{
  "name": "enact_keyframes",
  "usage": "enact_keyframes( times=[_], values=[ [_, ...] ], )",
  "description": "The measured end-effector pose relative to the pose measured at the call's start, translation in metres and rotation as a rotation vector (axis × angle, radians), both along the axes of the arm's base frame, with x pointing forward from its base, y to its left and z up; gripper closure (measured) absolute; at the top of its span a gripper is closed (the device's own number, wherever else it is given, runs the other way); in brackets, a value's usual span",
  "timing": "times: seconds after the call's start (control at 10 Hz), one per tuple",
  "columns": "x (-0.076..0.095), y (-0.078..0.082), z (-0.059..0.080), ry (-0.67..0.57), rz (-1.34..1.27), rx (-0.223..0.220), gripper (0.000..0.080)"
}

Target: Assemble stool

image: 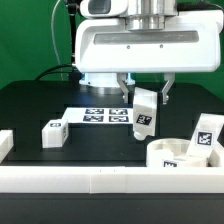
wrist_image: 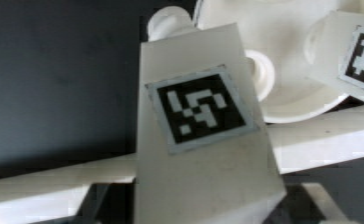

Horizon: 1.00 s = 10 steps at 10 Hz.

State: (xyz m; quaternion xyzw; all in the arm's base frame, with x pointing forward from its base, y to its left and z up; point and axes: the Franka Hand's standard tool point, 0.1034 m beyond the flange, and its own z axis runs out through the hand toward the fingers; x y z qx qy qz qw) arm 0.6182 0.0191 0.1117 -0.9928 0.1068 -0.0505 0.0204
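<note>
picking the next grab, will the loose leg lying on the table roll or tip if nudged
The loose leg lies low on a flat face, so it would probably slide, not roll or tip. The held leg shows no bend in the jaws, so both are likely stiff. Smooth white faces may be slippery.

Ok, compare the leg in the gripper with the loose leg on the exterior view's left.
The held leg is clamped in the half-open gripper. The loose leg rests on the black table, touched by nothing. The held leg stands nearly upright, slightly tilted, while the loose leg lies low. Both are white blocks bearing a black-and-white square tag.
</note>
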Motion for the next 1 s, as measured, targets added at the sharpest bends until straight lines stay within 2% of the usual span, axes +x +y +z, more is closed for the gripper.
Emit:
enact_keyframes(
  times=[0.1,0.2,0.3,0.5,0.7,0.9,1.0],
  values=[
    [0.001,0.003,0.0,-0.003,-0.018,0.011,0.0475],
    [0.003,0.01,0.002,-0.017,-0.052,0.045,0.0475],
    [0.008,0.018,0.006,-0.033,-0.046,0.059,0.0475],
    [0.016,0.032,0.014,-0.061,-0.014,0.063,0.0475],
    [0.016,0.03,0.011,-0.063,-0.018,0.061,0.0475],
    [0.02,0.032,0.012,-0.11,-0.045,0.064,0.0475],
    [0.026,0.04,0.014,-0.188,-0.079,0.079,0.0475]
  ],
)
